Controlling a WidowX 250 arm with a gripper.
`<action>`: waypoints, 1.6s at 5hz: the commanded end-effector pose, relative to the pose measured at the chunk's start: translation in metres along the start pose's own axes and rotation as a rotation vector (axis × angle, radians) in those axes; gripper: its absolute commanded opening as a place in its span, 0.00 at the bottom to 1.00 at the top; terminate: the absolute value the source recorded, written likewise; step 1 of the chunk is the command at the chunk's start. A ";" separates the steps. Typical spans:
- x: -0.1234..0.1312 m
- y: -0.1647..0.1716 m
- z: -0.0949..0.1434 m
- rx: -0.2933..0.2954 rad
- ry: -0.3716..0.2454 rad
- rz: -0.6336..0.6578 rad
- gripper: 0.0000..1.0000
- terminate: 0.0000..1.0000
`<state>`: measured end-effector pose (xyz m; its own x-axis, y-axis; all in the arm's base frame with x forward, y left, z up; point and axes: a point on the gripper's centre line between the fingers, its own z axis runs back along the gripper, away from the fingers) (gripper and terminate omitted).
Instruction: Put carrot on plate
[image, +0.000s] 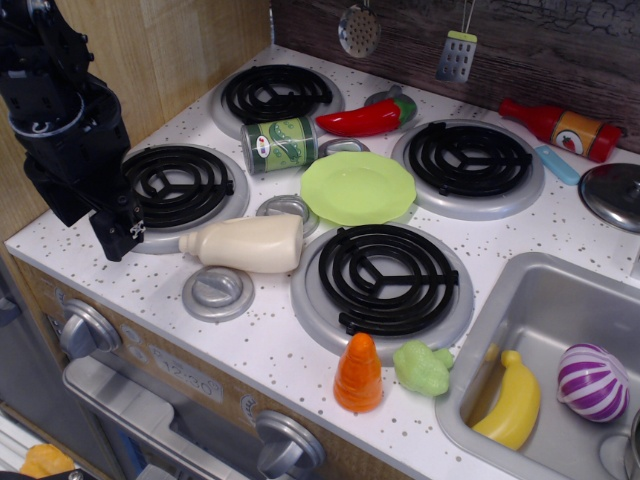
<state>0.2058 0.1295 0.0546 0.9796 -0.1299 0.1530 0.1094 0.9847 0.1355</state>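
The carrot (359, 374) is a glossy orange cone standing upright near the front edge of the toy stove top, in front of the near burner. The lime-green plate (357, 187) lies in the middle of the stove top between the burners, with nothing on it. My gripper (122, 237) hangs at the far left over the front-left burner's near rim, far from both carrot and plate. Its black fingers point down and look spread apart with nothing between them.
A cream bottle (249, 243) lies on its side left of the near burner (383, 279). A green can (278, 143) and red chili pepper (366, 118) lie behind the plate. A lumpy green toy vegetable (422, 367) sits beside the carrot. The sink (540, 300) holds a banana and a purple onion.
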 end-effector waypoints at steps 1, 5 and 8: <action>0.000 0.000 0.000 0.000 0.000 0.000 1.00 0.00; 0.041 -0.150 0.088 0.000 0.045 0.069 1.00 0.00; 0.049 -0.197 0.053 -0.039 -0.003 0.062 1.00 0.00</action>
<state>0.2191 -0.0744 0.0743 0.9847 -0.0823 0.1537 0.0671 0.9925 0.1020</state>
